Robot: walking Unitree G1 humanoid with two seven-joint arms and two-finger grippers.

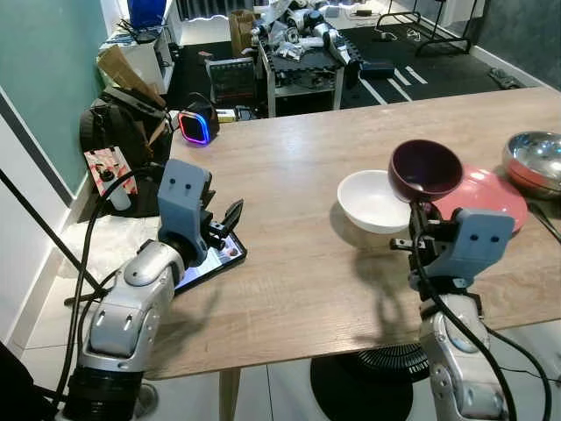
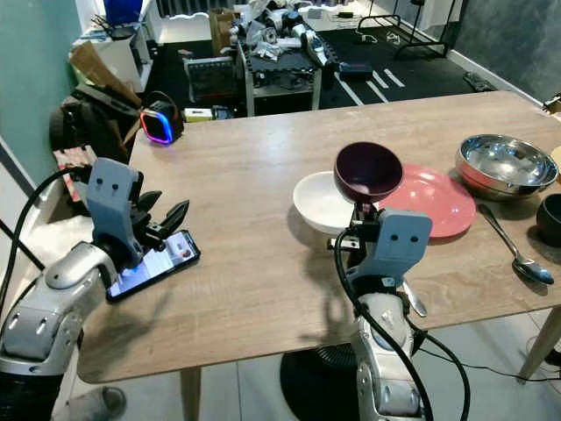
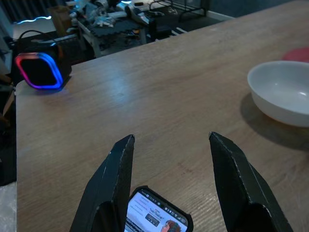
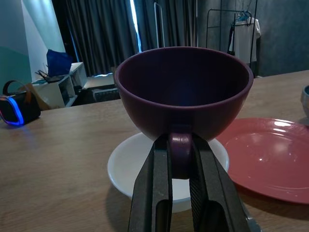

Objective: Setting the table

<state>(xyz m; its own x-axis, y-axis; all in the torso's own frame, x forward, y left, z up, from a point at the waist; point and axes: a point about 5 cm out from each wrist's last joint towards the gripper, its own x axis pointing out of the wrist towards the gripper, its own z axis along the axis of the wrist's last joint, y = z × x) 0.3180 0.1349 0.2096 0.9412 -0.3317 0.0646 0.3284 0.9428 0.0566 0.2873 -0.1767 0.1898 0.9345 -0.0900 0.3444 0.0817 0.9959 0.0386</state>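
My right gripper point(image 4: 181, 164) is shut on the handle of a dark purple cup point(image 1: 425, 168), holding it upright in the air over the near edge of a white bowl point(image 1: 371, 200) and a pink plate point(image 1: 489, 196). My left gripper point(image 3: 169, 145) stands open low over the table's left part, just above a lit smartphone point(image 2: 158, 261) lying flat there. A steel bowl point(image 2: 501, 163) sits on the table at the far right. A spoon point(image 2: 517, 251) and a black cup point(image 2: 550, 217) lie by the right edge.
A glowing speaker point(image 1: 196, 125) stands on the wooden table's point(image 1: 298, 167) far left corner. Bags and boxes point(image 1: 123, 105) crowd the floor at left. A cluttered low rack point(image 1: 298, 48) stands behind the table. A fan base point(image 1: 377, 373) lies under the near edge.
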